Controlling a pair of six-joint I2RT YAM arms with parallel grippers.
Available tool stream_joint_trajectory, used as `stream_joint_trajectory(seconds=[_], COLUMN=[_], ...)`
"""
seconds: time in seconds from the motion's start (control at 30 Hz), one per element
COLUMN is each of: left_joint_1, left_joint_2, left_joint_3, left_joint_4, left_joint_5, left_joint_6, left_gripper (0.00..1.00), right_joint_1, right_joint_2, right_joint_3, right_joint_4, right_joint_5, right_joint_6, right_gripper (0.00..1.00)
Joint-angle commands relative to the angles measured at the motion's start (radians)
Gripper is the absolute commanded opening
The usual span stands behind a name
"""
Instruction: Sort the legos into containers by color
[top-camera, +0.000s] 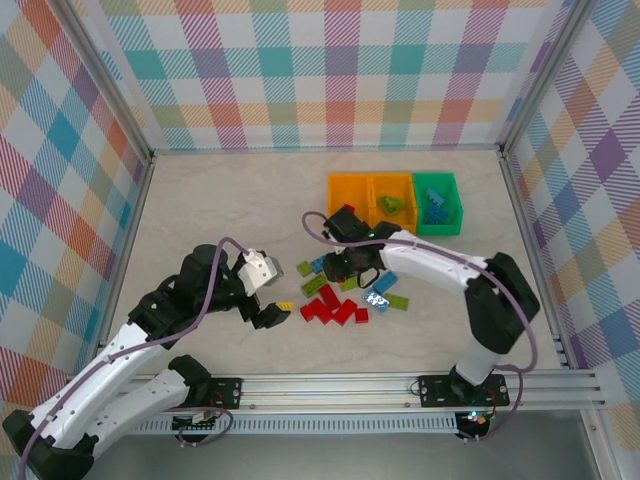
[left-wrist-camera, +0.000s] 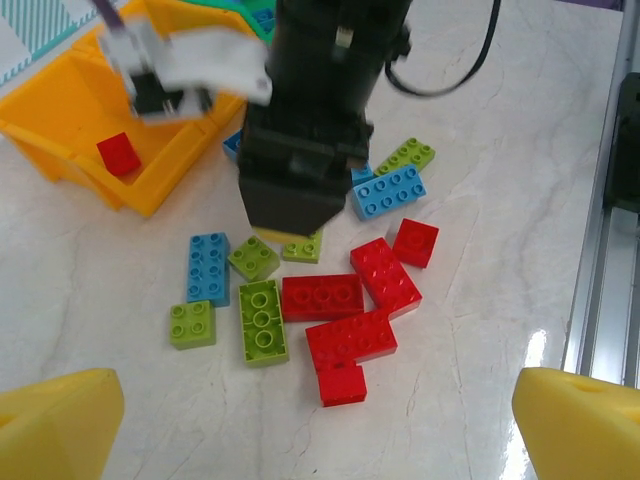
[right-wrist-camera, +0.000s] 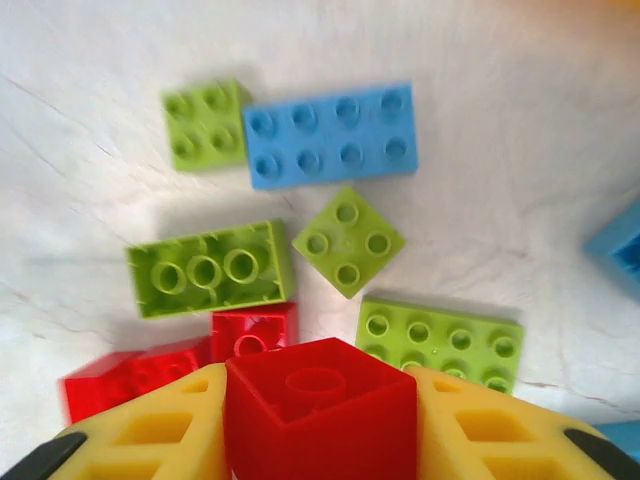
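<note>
Right gripper (right-wrist-camera: 320, 440): closed on a red brick (right-wrist-camera: 318, 395), held over the loose legos (left-wrist-camera: 320, 297). Left gripper (left-wrist-camera: 320, 430): spread wide, nothing held. Risk noted: the brick appears gripped shallowly and could be dropped in transit to the orange bin (left-wrist-camera: 60, 135).

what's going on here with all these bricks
The right gripper is shut on a small red plastic studded brick over the loose pile of red, lime green and light blue bricks. The left gripper is open beside the pile, holding nothing. Two orange plastic bins and a green plastic bin already hold a few bricks.
</note>
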Motion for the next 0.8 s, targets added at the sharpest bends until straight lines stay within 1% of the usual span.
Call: stream_joint_trajectory(seconds=[0.0, 0.07, 0.13, 0.27, 0.4, 0.47, 0.53, 0.67, 0.77], left_joint_1=[0.019, 0.023, 0.025, 0.027, 0.038, 0.055, 0.072, 0.097, 0.143], left_joint_2=[-0.009, -0.021, -0.039, -0.084, -0.106, -0.095, -0.081, -0.058, -0.023], left_joint_3=[0.0, -0.009, -0.026, -0.046, -0.053, -0.038, -0.031, -0.028, -0.012], left_joint_4=[0.052, 0.072, 0.104, 0.139, 0.153, 0.143, 0.141, 0.153, 0.151], left_joint_5=[0.037, 0.015, -0.042, -0.18, -0.305, -0.301, -0.286, -0.239, -0.18], left_joint_6=[-0.025, -0.039, -0.065, -0.096, -0.119, -0.13, -0.147, -0.168, -0.193], left_gripper=[1.0, 1.0, 1.0, 1.0, 1.0, 1.0, 1.0, 1.0, 1.0], right_joint_1=[-0.049, -0.102, -0.159, -0.247, -0.283, -0.29, -0.291, -0.291, -0.291], right_joint_2=[-0.059, -0.049, -0.012, 0.137, 0.302, 0.38, 0.453, 0.561, 0.582], right_joint_3=[0.015, 0.063, 0.118, 0.266, 0.424, 0.51, 0.597, 0.744, 0.788], right_joint_4=[0.054, 0.067, 0.107, 0.167, 0.186, 0.173, 0.14, 0.059, 0.019], right_joint_5=[0.045, 0.083, 0.099, 0.141, 0.145, 0.146, 0.144, 0.122, 0.122], right_joint_6=[0.009, -0.022, -0.065, -0.13, -0.15, -0.156, -0.166, -0.183, -0.186], right_gripper=[0.36, 0.36, 0.36, 0.35, 0.35, 0.36, 0.39, 0.5, 0.61])
